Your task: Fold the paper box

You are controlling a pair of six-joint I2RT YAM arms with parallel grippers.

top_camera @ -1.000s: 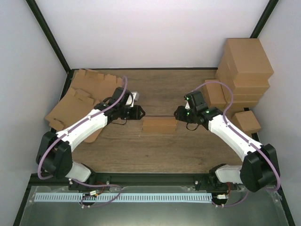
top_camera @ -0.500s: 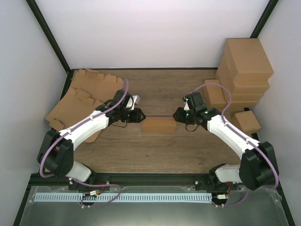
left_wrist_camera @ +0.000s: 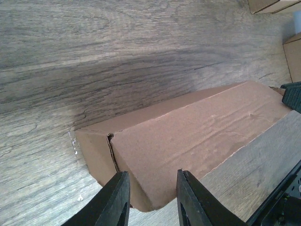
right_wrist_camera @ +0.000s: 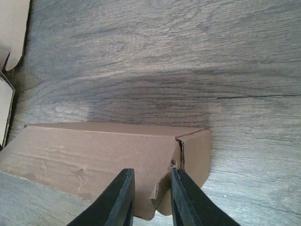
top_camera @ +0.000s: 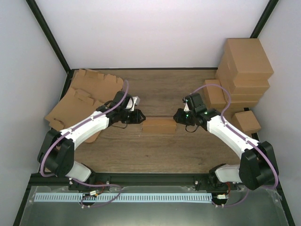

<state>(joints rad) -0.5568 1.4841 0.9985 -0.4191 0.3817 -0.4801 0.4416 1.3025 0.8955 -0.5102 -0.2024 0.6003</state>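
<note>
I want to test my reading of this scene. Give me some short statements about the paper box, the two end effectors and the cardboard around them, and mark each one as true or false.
1. The paper box lies between the left end effector and the right end effector. True.
2. The box is lifted high above the wooden table. False: it rests on the table.
3. The stack of boxes stands on the table's left side. False: it stands at the right; flat cardboard sheets lie at the left.
4. In the left wrist view, a corner of the box shows between the fingers. True.

One paper box [top_camera: 159, 125]; left pincer [top_camera: 140, 116], right pincer [top_camera: 177, 115]: two; several cartons [top_camera: 247, 56].
</note>
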